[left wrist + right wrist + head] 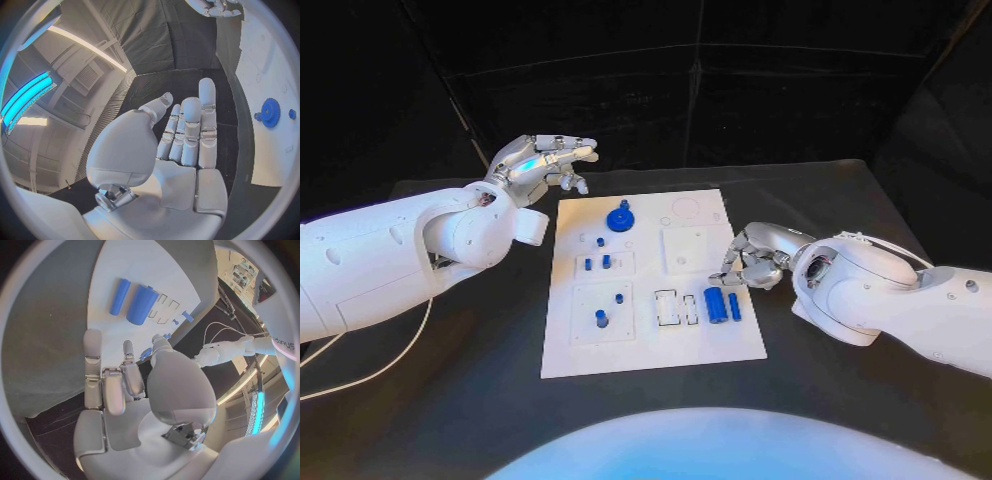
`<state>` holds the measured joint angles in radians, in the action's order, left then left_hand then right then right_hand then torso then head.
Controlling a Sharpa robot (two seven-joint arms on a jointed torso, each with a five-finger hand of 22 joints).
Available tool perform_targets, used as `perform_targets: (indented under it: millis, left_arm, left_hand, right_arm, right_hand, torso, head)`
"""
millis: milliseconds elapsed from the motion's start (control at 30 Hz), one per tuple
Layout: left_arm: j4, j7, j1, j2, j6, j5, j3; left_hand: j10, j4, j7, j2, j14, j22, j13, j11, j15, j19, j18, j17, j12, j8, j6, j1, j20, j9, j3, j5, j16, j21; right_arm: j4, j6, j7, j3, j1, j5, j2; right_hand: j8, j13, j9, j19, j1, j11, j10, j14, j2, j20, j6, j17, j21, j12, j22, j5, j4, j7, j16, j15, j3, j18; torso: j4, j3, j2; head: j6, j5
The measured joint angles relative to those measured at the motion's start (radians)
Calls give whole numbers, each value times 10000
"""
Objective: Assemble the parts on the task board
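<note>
The white task board [653, 345] lies mid-table. On it are a blue gear [620, 217], several small blue pegs [602, 318] and, lying side by side, a thick blue cylinder [715, 304] and a thin one [734, 306]. My left hand [548, 160] hovers beyond the board's far left corner, fingers straight and holding nothing [187, 135]. My right hand [754, 262] sits at the board's right edge with its fingers partly curled [125, 380]. A small blue bit [145, 354] shows between its thumb and a fingertip. It is not held. The cylinders [142, 305] lie just past its fingers.
A raised white square plate [687, 250] and two white rectangular slots [675, 308] are on the board near my right hand. A white cable [365, 375] hangs off my left arm over the black table [473, 400].
</note>
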<state>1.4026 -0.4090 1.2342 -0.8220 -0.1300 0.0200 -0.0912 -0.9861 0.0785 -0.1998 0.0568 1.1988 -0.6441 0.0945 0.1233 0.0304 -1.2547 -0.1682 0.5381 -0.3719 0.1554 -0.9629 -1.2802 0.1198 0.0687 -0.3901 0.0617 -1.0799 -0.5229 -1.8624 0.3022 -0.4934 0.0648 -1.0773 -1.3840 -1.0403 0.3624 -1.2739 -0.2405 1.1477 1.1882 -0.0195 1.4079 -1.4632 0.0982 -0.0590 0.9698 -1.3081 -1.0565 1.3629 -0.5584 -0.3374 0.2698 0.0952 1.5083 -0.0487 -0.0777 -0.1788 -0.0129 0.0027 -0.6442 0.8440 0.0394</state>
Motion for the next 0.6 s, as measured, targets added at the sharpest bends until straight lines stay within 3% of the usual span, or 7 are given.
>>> perform_targets:
  millis: [600]
  left_arm:
    - [19, 5, -3, -47, 17, 0, -2]
  left_hand:
    - [0, 1, 0, 0, 1, -1, 0, 0, 1, 0, 1, 1, 0, 0, 0, 0, 0, 0, -1, 0, 0, 0]
  right_arm:
    - [-93, -622, -215, 9, 182, -574, 197]
  right_hand:
    - [434, -95, -292, -1, 147, 36, 35, 0, -65, 0, 0, 2, -37, -1, -58, 59, 210, 0, 0, 1, -375, -1]
  torso:
    - [-5, -5, -5]
  head:
    - [64, 3]
